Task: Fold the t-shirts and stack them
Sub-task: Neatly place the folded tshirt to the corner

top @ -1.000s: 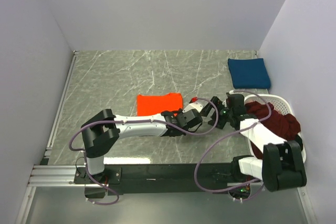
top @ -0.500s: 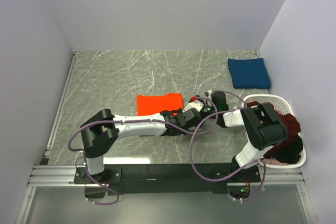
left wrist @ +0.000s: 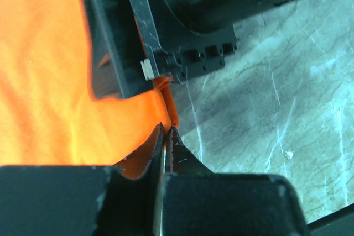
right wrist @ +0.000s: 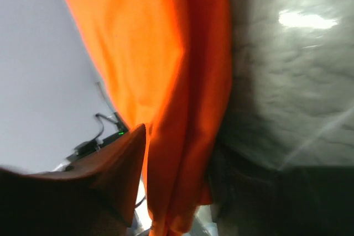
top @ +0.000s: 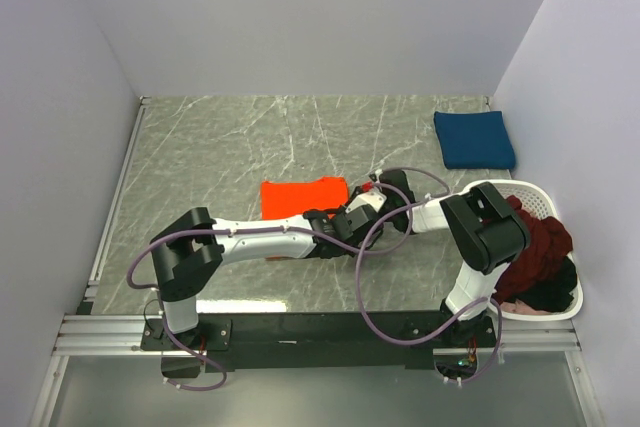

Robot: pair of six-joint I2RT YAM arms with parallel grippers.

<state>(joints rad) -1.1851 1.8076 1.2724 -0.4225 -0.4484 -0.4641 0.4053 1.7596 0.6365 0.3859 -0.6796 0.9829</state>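
Nearest you, by the right edge of the desk (top: 220,157), the white basket (top: 528,188) held a maroon t-shirt (top: 540,242) heaped inside it, with a black t-shirt (top: 552,295) at its near end. Further in, around the middle of the desk, you had the orange t-shirt (top: 300,197) lying flat, and both tools met at its right edge. Your left tool (left wrist: 166,134) was closed, its tips pinching a raised fold of the orange cloth at that edge. Your right tool (right wrist: 177,153), reaching in from the right, had the same orange edge bunched between its two fingers (right wrist: 119,175). They stood apart with the cloth between them, and I could not tell whether they were pressing on it. Farthest away, in the far right corner of the desk, the navy t-shirt (top: 474,139) lay folded into a neat rectangle, well apart from the rest.
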